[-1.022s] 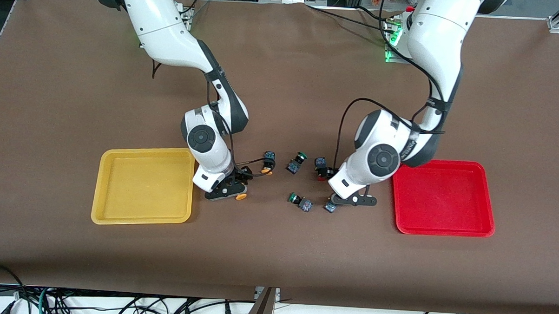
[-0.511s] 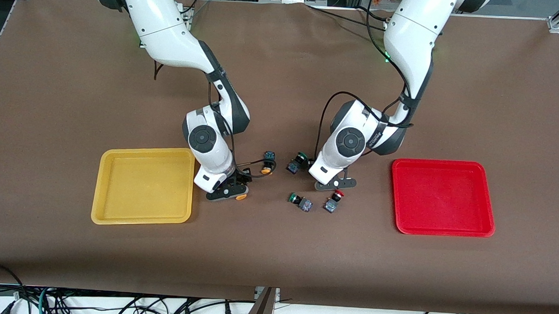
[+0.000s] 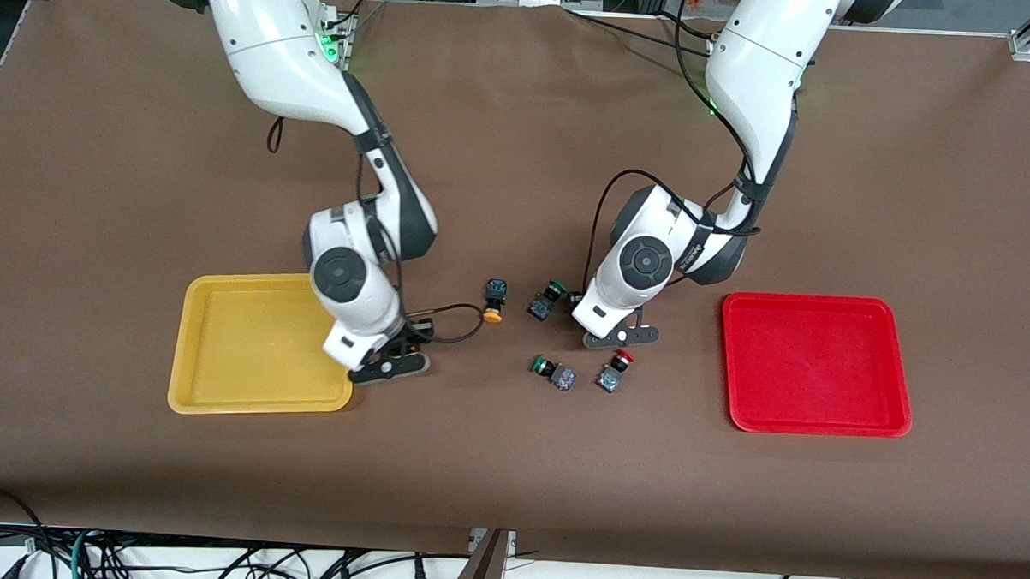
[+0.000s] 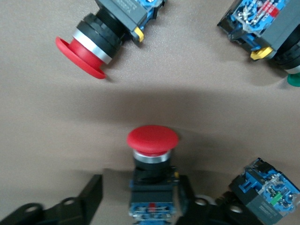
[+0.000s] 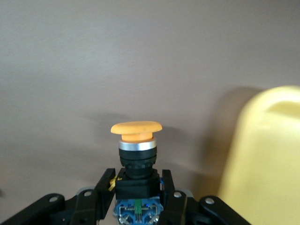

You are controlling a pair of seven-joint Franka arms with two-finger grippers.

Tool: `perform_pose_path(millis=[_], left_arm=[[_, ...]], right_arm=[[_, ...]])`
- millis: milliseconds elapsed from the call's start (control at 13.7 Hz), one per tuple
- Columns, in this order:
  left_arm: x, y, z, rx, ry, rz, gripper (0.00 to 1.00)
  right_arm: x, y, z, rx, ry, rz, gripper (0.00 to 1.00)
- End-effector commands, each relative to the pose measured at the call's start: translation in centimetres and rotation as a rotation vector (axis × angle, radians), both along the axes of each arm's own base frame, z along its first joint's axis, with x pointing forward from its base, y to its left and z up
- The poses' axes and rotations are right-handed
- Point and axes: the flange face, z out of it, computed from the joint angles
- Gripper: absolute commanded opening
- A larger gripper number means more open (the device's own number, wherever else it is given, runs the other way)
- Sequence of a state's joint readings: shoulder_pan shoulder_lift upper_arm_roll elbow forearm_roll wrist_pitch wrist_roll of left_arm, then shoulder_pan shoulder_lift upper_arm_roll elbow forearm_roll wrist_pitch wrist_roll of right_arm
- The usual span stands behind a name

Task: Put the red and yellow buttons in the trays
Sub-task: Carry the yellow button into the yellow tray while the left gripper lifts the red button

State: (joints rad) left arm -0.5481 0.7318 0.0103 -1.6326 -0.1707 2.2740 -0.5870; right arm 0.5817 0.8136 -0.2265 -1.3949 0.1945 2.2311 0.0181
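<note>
Nothing has landed in a tray yet: both the yellow tray (image 3: pixel 183 346) and the red tray (image 3: pixel 902 372) lie empty, so all four placements are left to do.

Start with your right gripper (image 3: pixel 388 366). It is pinching a yellow button (image 5: pixel 137 140) by its dark body, cap pointing away from the wrist, and it hangs over the tabletop (image 3: pixel 508 478) just beside the yellow tray's rim. I judge that this one is closest to done; it needs only a short carry over the rim and a release.

A loose red button (image 3: pixel 615 370) lies on its side near your left gripper (image 3: pixel 620 336), with a green-capped button (image 3: pixel 552 370) beside it, which is not part of the task.

The left gripper is down among the buttons with its jaws spread around a second red button (image 4: pixel 152 139). One finger looks close to the body, while the other stands apart, so I read this as not yet gripped. The red tray is well apart from it.

Last, the other yellow button (image 3: pixel 493 304) rests between the two grippers, with another green-capped button (image 3: pixel 547 299) just beside it.
</note>
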Motion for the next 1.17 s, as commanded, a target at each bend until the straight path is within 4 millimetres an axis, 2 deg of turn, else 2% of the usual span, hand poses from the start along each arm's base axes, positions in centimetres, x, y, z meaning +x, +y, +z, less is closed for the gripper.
perform_pose_path(millis=[0,73,146,219,292,438,511,584,657,730,803,949,1096], left_arm=[[-0.4,-0.2,0.2,0.003,-0.009,0.01,0.39],[-0.4,-0.2,0.2,0.0,-0.016,0.011,0.33],[-0.3,-0.2,0.2,-0.002,-0.02,0.011,0.17],[-0.3,-0.3,0.3,-0.003,-0.021,0.01,0.09],[0.0,-0.1,0.9,-0.006,-0.027,0.009,0.06],[1.3,1.4,4.1,-0.015,-0.042,0.009,0.05],[2.2,3.4,6.1,-0.016,-0.031,-0.022,0.05],[3.2,6.0,7.8,-0.024,-0.024,-0.062,0.06],[4.6,10.0,9.8,-0.037,-0.032,-0.079,0.06],[5.7,13.4,10.8,-0.046,-0.03,-0.101,0.08],[6.6,17.1,11.7,-0.056,-0.03,-0.13,0.08],[7.8,24.3,12.5,-0.07,-0.033,-0.201,0.08],[8.4,32.0,12.6,-0.089,-0.039,-0.26,0.08]], right_arm=[[2.8,-6.5,3.5,-0.045,0.005,0.091,0.0],[3.4,-9.7,3.4,-0.078,0.009,0.117,0.0],[3.7,-12.8,2.6,-0.086,0.025,0.125,0.0],[3.8,-15.3,1.7,-0.086,0.044,0.105,0.01],[3.6,-17.5,0.4,-0.089,0.064,0.078,0.04],[2.9,-21.0,-2.1,-0.074,0.096,0.019,0.24],[2.4,-21.5,-3.2,-0.054,0.104,-0.004,0.42],[2.0,-21.6,-3.7,-0.048,0.115,-0.012,0.58],[2.0,-21.7,-3.3,-0.043,0.121,-0.016,0.78],[2.0,-21.8,-2.5,-0.038,0.129,-0.022,0.93],[2.0,-21.3,-0.7,-0.019,0.139,-0.021,0.96],[2.2,-18.4,2.0,0.067,0.133,-0.058,0.96],[2.0,-12.7,3.9,0.101,0.131,-0.106,0.96]])
